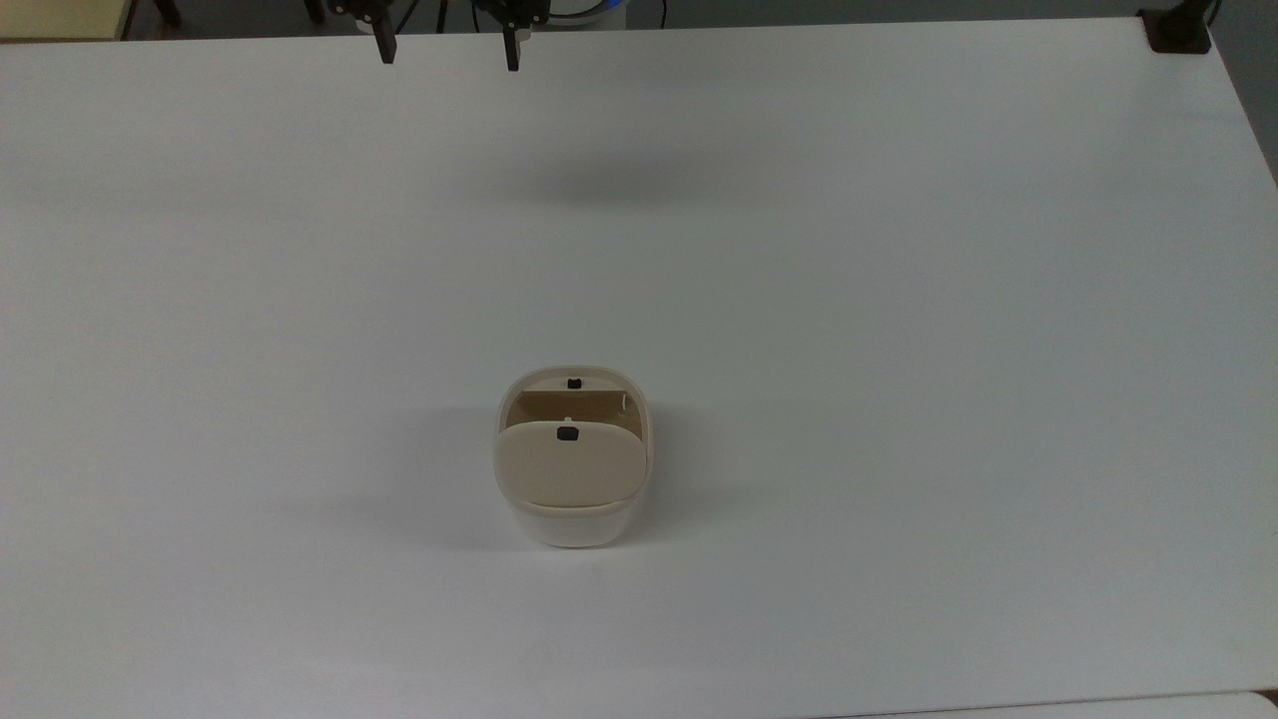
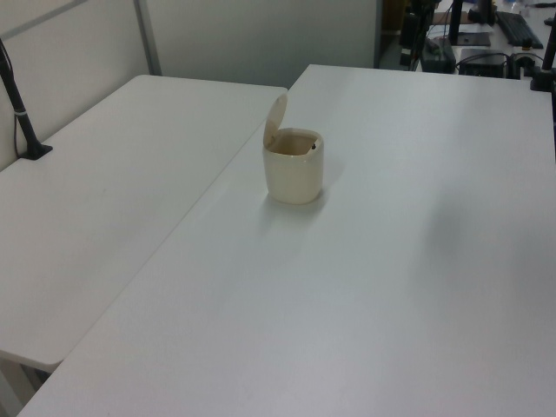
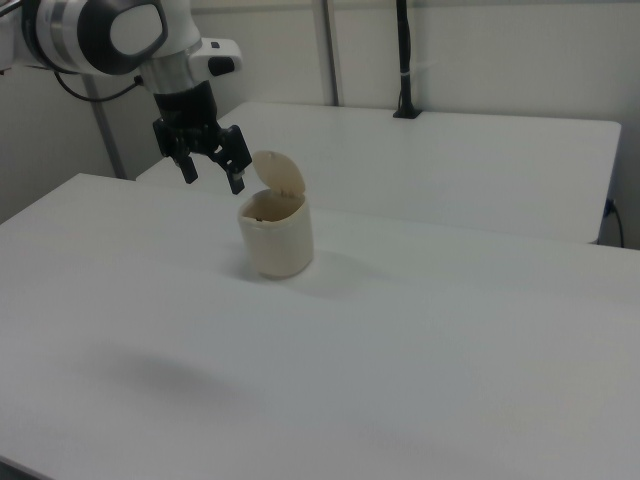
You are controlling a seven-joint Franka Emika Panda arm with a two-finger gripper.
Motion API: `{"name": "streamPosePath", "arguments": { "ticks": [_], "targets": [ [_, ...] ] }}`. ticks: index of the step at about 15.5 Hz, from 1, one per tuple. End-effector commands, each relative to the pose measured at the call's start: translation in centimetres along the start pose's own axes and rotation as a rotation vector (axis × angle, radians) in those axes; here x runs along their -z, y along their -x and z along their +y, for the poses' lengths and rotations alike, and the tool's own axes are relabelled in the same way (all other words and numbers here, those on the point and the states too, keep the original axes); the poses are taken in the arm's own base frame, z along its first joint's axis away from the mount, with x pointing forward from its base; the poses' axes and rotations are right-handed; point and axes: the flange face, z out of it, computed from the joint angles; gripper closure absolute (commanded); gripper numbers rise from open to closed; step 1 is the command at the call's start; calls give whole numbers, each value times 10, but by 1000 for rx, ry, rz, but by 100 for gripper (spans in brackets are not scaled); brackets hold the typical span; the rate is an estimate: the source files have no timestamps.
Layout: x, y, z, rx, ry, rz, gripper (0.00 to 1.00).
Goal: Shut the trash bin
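Trash bin (image 1: 572, 461) stands near the middle of the table (image 1: 899, 300), its lid (image 1: 569, 465) raised on the hinge, so the closing is not yet done. At 12 o'clock in the top view my gripper (image 1: 446, 45) hangs high with fingers spread, grasping nothing, ready to push the lid down.

The arm (image 3: 110, 35) is glossy white with rounded joint housings, a grey band and a dark round cap on its side. A small white block sits at the wrist, and a dark cable trails behind it. Its gripper (image 3: 212, 168) is black, with two short, angular fingers (image 3: 236, 180).
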Motion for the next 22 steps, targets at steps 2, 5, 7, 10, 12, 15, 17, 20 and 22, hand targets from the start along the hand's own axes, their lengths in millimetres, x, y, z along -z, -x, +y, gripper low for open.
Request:
{"name": "streamPosePath", "arguments": {
  "ticks": [2, 5, 7, 10, 12, 15, 17, 20, 22],
  "targets": [
    [8, -4, 0, -3, -14, 4, 0],
    [10, -11, -12, 9, -5, 49, 1],
    [11, -14, -22, -64, -12, 73, 2],
    [2, -46, -48, -247, -39, 162, 2],
    [-7, -74, -55, -441, -62, 208, 1],
    [-7, -105, -57, -634, -109, 276, 0],
    [-7, -118, -60, -772, -166, 335, 1],
    [-17, -137, -77, -929, -252, 407, 27],
    [-22, -145, -84, -987, -304, 441, 79]
  ]
}}
